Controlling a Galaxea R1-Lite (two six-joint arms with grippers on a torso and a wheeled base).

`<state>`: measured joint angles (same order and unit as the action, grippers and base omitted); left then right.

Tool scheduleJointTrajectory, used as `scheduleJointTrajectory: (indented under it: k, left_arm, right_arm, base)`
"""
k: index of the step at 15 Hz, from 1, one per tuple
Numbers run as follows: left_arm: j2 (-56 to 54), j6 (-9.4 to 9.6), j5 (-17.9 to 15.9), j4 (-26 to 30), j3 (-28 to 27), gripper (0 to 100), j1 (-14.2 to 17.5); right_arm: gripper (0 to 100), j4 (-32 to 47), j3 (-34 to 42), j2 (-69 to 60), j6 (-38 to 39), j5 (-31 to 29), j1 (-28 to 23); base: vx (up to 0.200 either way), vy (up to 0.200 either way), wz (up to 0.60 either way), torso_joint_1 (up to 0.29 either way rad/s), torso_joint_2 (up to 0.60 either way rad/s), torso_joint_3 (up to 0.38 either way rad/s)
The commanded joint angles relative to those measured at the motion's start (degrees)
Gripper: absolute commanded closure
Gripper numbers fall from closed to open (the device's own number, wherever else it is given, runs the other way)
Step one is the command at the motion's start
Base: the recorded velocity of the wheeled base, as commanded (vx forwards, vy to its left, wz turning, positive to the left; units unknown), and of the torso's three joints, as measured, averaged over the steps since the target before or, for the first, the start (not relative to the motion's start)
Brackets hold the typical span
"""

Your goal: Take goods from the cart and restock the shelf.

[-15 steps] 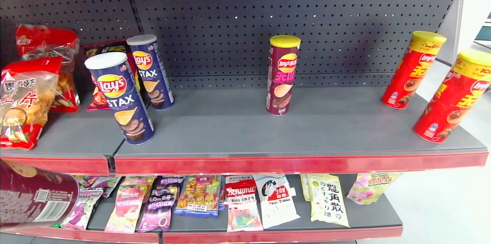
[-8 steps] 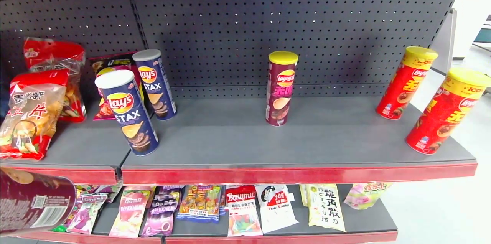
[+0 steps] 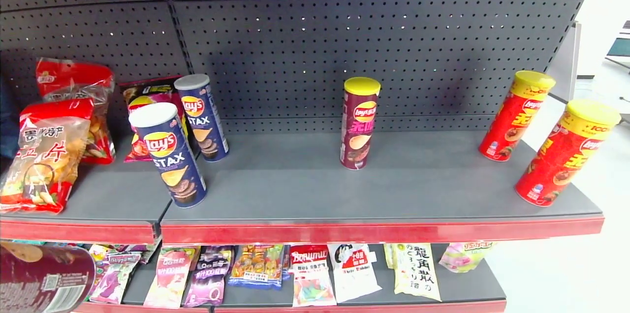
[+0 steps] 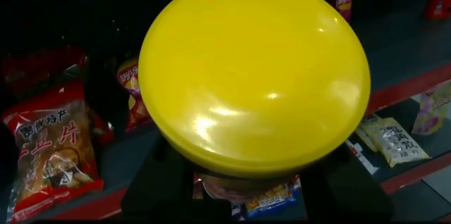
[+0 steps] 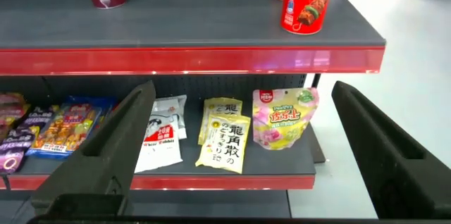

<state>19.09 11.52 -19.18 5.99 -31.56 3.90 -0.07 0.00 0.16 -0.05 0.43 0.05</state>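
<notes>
chip can [image 3: 44,278] gripped by left end effector [image 4: 250,192]; right end effector [image 5: 243,118] wide open.

maroon chip can [image 3: 44,278], yellow lid [image 4: 254,76] on, lying near-horizontal, clamped between my left jaws. shelf [image 3: 393,190] sits beyond the jaws, a matching can [image 3: 360,123] upright mid-shelf.

A dark grey perforated metal back panel [image 3: 374,57] rises behind the grey shelf board [image 3: 384,195] with its red front strip [image 3: 384,232]. The right side is open. Beyond it lies pale, glossy floor [image 3: 556,278], brightly lit; a dark-framed shape [image 3: 619,47] there may be a window.
</notes>
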Motion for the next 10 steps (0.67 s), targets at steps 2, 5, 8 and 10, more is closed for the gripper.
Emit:
scheduleJointTrajectory:
  k: [2, 5, 8, 10]
  left_arm:
    - [-6.70, -0.09, 4.94, 0.08, 5.28, 100, 0.14]
    - [-9.42, -0.09, 8.19, 0.08, 9.06, 100, 0.05]
    - [-8.28, -0.09, 9.42, 0.08, 10.56, 100, 0.14]
    - [-7.75, 0.17, 10.12, 0.08, 11.00, 100, 0.14]
  right_arm:
    - [0, -0.10, -0.18, 3.36, -0.57, 0.01, -0.93]
    - [0, 0.25, -35.60, 33.42, 4.97, 4.06, 1.53]
    - [0, -0.63, -36.21, 43.96, -13.31, 10.74, 9.09]
    - [0, -2.65, -36.39, 53.37, -10.41, 11.00, 14.63]
  base:
    - [0.000, 0.000, 0.00, 0.000, 0.00, 0.000]
    - [0.000, 0.000, 0.00, 0.000, 0.00, 0.000]
    - [0.000, 0.000, 0.00, 0.000, 0.00, 0.000]
    - [0.000, 0.000, 0.00, 0.000, 0.00, 0.000]
